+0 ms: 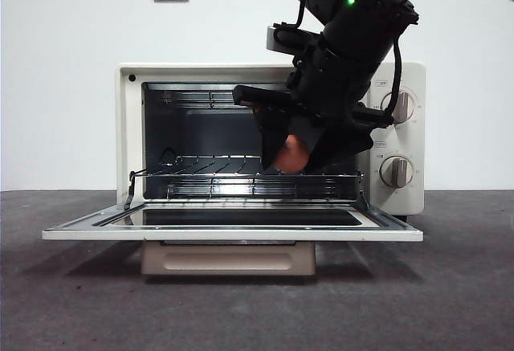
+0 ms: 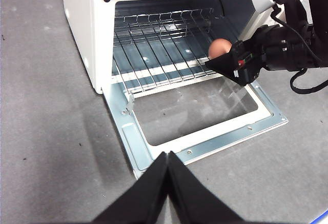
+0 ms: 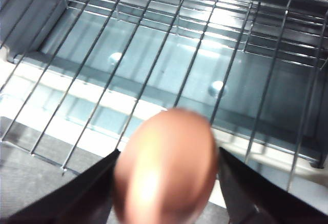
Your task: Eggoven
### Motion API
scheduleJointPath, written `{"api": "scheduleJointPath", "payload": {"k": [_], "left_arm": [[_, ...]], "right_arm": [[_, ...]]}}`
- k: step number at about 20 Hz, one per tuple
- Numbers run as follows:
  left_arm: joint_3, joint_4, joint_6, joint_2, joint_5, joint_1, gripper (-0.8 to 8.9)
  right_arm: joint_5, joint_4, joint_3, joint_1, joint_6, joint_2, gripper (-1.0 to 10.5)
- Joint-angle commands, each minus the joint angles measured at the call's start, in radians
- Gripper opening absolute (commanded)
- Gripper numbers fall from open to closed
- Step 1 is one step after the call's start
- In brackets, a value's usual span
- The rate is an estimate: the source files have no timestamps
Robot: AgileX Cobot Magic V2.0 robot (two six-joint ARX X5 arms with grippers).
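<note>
The right gripper (image 1: 291,155) is clamping a reddish-brown egg (image 1: 291,154) between its two jaws, holding it just above the wire rack (image 1: 241,176) at the mouth of the cream toaster oven (image 1: 128,126), whose door (image 1: 233,229) is lying open. The left gripper (image 2: 167,155) is hovering in front, jaws pressed together, holding nothing.

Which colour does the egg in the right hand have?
The egg is reddish-brown, smooth and unpatterned. It shows best in the right wrist view.
</note>
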State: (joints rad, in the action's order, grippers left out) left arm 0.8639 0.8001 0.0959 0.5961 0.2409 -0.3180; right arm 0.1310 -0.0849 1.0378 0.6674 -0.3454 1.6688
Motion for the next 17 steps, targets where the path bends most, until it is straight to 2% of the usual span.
{"api": "scheduleJointPath", "payload": {"k": [1, 12, 17], "left_arm": [[0.008, -0.007, -0.002, 0.005, 0.002, -0.002, 0.06], [0.008, -0.01, -0.002, 0.005, 0.002, -0.002, 0.06], [0.003, -0.042, -0.002, 0.049, 0.002, -0.002, 0.06]], "right_arm": [[0.0, 0.006, 0.013, 0.01, -0.01, 0.016, 3.0], [0.0, -0.059, 0.014, 0.027, -0.01, -0.073, 3.4], [0.021, -0.164, 0.014, 0.082, -0.014, -0.235, 3.4]]}}
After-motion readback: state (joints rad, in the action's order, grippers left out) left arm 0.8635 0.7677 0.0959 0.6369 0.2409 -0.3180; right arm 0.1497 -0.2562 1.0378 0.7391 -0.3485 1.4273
